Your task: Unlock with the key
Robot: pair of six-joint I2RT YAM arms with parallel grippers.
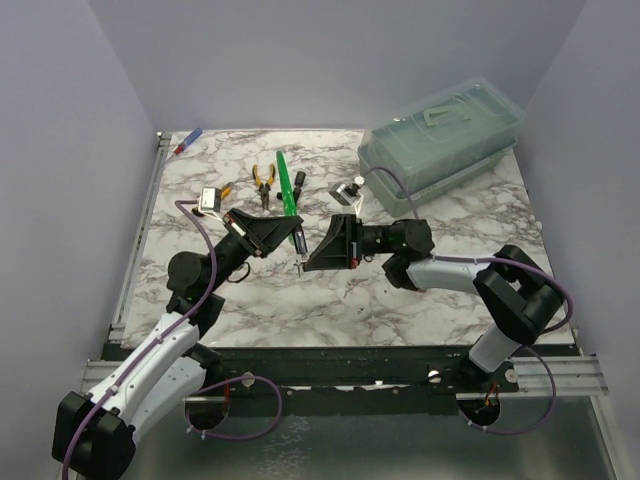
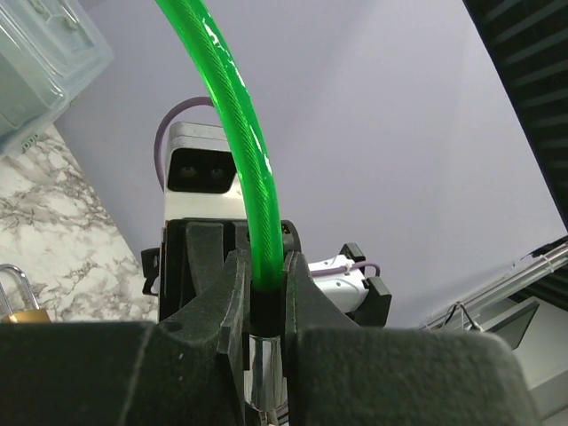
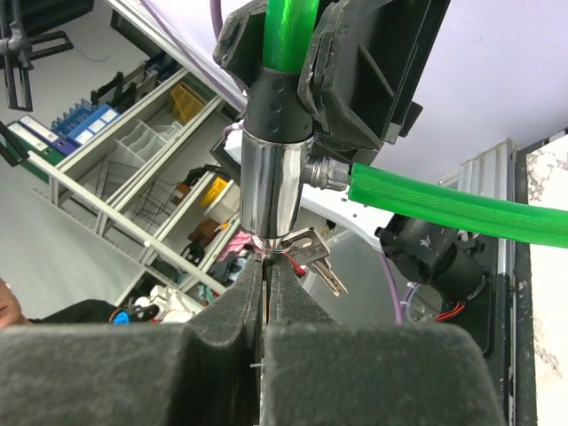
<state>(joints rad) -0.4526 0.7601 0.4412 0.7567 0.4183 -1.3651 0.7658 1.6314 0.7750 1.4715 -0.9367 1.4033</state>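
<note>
from the top view you see both arms reaching to the middle of the marble surface point(image 1: 400, 300), where the left gripper point(image 1: 298, 237) and the right gripper point(image 1: 305, 264) meet tip to tip. the green cord point(image 1: 286, 185) runs from the left jaws toward the far side. it passes just beside the orange-handled pliers point(image 1: 263, 180) and lies apart from the brass padlock point(image 1: 349, 190), which rests near the clear box point(image 1: 440, 135). in the left wrist view you find the left jaws closed tight on the black collar at the end of the cord. the silver ferrule point(image 2: 264, 373) sits just below the collar, between the fingers, and the padlock shows at the lower left edge, on the surface. in the right wrist view the key point(image 3: 312, 255) hangs on a thin ring under the ferrule, just beside the tips of the right jaws. the right jaws are almost closed, with only a thin slit between them, and their tips touch the ring. if they really pinch it, you cannot tell.
</note>
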